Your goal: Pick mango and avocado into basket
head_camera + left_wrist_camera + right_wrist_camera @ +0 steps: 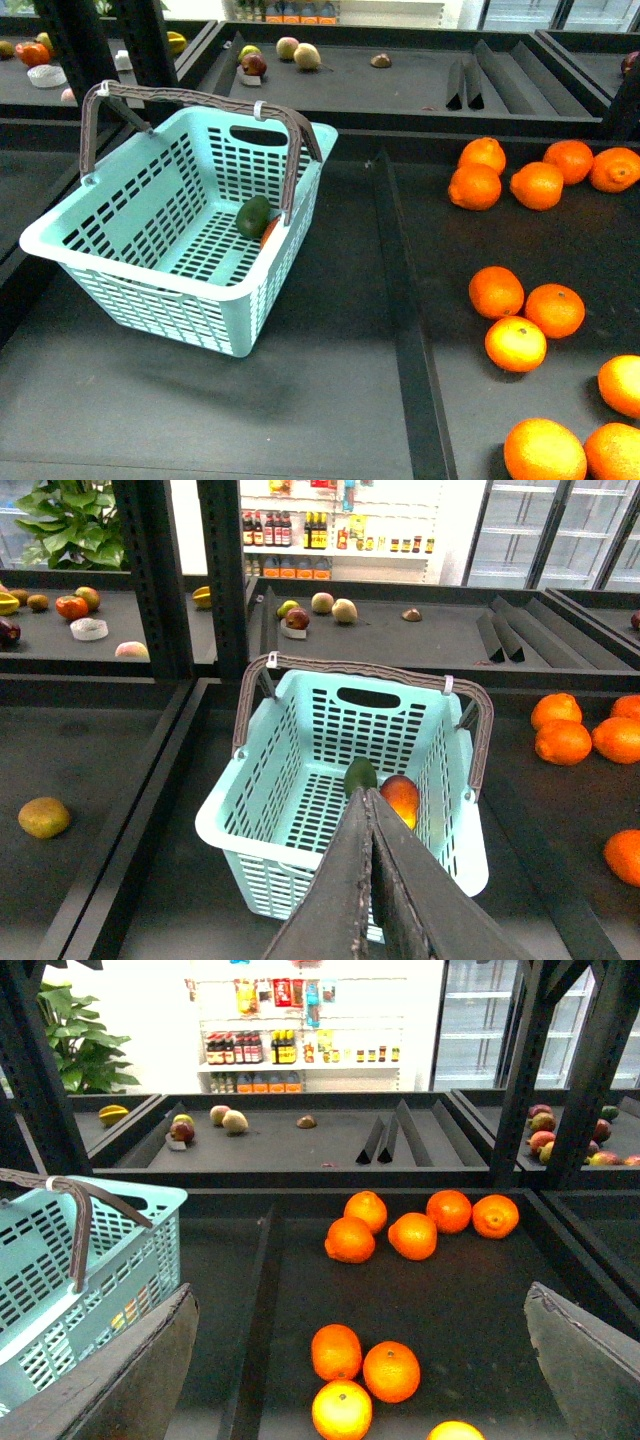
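Both fruits lie in the basket; the task looks finished.

The avocado [360, 775] and mango [401, 796] touch on the floor of the basket [140, 268]. The left gripper [370, 880] hangs above, jaws closed and empty; the right gripper [360, 1380] is spread wide over the oranges [360, 1365]. Only retreat seems left.

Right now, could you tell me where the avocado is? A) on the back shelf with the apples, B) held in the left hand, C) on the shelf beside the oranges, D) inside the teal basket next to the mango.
D: the avocado lies on the floor of the basket right beside the mango, while the left hand is shut and holds nothing.
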Tool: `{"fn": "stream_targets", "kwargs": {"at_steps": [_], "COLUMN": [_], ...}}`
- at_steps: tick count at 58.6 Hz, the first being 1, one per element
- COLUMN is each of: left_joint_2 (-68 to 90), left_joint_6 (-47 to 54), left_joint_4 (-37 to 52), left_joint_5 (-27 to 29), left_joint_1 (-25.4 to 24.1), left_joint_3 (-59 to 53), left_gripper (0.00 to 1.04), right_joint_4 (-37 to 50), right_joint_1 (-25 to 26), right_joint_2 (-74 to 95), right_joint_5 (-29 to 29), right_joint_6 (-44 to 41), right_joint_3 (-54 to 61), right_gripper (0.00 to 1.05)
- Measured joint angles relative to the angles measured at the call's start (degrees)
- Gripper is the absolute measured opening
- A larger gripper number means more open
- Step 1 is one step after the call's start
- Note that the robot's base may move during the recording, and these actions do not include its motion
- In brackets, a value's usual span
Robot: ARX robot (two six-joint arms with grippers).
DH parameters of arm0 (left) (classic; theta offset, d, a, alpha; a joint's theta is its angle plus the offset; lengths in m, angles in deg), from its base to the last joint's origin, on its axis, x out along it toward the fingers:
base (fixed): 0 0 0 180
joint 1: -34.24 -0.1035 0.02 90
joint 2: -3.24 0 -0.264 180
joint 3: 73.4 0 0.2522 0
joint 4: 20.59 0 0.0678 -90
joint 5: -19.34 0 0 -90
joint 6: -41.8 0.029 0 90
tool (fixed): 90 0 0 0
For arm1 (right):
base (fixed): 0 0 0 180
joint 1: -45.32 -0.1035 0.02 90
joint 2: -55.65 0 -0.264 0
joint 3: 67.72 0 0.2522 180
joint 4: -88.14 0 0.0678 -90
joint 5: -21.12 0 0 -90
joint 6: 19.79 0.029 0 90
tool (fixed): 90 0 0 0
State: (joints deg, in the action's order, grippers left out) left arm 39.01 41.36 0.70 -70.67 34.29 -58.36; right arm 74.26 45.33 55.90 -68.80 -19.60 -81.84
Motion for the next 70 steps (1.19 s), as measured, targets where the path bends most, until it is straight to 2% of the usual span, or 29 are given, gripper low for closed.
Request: {"fn": "stream_targets", "kwargs": {"at_steps": [20, 50, 55, 70], "left_joint_2": [-14.9, -25.9, -33.2, -35.5], "left_joint_6": [0.0, 0.0, 0.0, 0.0], "left_joint_4": [-14.0, -25.0, -33.9, -34.9], "left_joint_5": [0.0, 0.0, 0.0, 0.0], "left_joint_1": [0.0, 0.0, 0.0, 0.0], "left_joint_3": [0.0, 0.0, 0.0, 0.0], "left_gripper": [0.03, 0.03, 0.03, 0.03], "right_joint_4": [0.0, 0.0, 0.0, 0.0], "right_joint_1": [0.0, 0.0, 0.0, 0.0], "right_joint_2": [0.0, 0.0, 0.0, 0.0], "right_joint_5": [0.0, 0.0, 0.0, 0.0], "right_joint_6": [0.0, 0.0, 0.0, 0.0], "right_joint_3": [0.0, 0.0, 0.0, 0.0], "right_gripper": [0.97, 0.97, 0.97, 0.97]}}
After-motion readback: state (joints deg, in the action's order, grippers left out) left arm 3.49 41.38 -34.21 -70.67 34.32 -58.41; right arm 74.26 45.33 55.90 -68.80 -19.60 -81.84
